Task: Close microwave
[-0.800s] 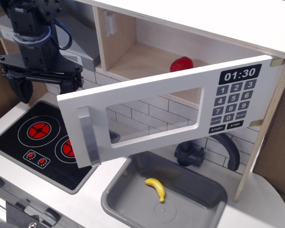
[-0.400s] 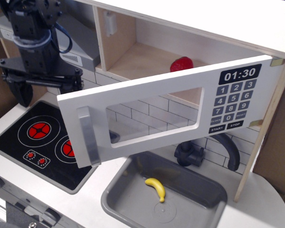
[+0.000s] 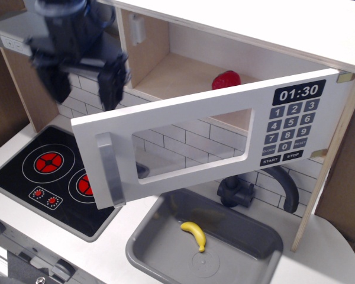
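The microwave's white door (image 3: pixel 183 139) stands swung open, hinged at the right, with a grey bar handle (image 3: pixel 110 169) at its left end, a rectangular window and a dark keypad (image 3: pixel 291 124) reading 01:30. Behind it the wooden cavity (image 3: pixel 177 68) is open, with a red object (image 3: pixel 226 79) inside. My black gripper (image 3: pixel 83 87) is open and empty, blurred by motion, above and behind the door's left end, apart from it.
A black stovetop (image 3: pixel 44 177) with red burners lies at the lower left. A grey sink (image 3: pixel 160 236) holds a yellow banana (image 3: pixel 194 234). A dark faucet (image 3: pixel 266 188) stands behind the sink. A grey range hood (image 3: pixel 15 29) hangs at the upper left.
My gripper has moved right and up, from over the stovetop toward the door's left end. The door has not moved.
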Tool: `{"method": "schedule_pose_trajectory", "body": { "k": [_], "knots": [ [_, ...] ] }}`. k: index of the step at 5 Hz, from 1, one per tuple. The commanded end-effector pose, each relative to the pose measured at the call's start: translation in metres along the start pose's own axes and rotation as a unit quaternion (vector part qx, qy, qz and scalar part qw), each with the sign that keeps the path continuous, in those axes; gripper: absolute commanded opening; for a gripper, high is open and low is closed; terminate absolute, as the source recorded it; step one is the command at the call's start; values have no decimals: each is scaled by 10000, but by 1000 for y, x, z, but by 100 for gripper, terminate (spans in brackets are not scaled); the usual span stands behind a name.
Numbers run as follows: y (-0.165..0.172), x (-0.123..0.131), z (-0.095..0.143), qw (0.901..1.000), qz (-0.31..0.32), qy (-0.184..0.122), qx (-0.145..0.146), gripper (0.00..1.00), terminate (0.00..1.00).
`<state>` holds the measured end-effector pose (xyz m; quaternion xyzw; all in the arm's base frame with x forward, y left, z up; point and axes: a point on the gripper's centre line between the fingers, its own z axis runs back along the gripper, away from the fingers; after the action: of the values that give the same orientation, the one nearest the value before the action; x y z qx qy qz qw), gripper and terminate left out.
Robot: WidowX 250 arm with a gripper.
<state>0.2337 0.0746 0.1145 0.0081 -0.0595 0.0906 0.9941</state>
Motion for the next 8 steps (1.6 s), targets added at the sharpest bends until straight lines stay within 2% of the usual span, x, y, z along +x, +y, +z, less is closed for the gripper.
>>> {"method": "schedule_pose_trajectory", "body": {
  "k": [1, 2, 3, 4, 5, 6, 7, 8],
  "knots": [
    [-33, -3, 56, 9912, -1092, -534, -529, 100, 0],
    [-44, -14, 69, 9863, -1402, -412, -768, 100, 0],
    [-53, -29, 54, 9842, -1649, -114, -641, 100, 0],
    [-56, -35, 29, 9878, -1542, 27, -215, 100, 0],
    [-52, -26, 17, 9923, -1221, -209, 30, 100, 0],
    [-45, -4, 19, 9957, -774, -477, 155, 100, 0],
    [-40, 15, 31, 9982, -325, -506, 85, 100, 0],
    [-38, 23, 44, 9981, -127, -606, 61, 100, 0]
  ]
}}
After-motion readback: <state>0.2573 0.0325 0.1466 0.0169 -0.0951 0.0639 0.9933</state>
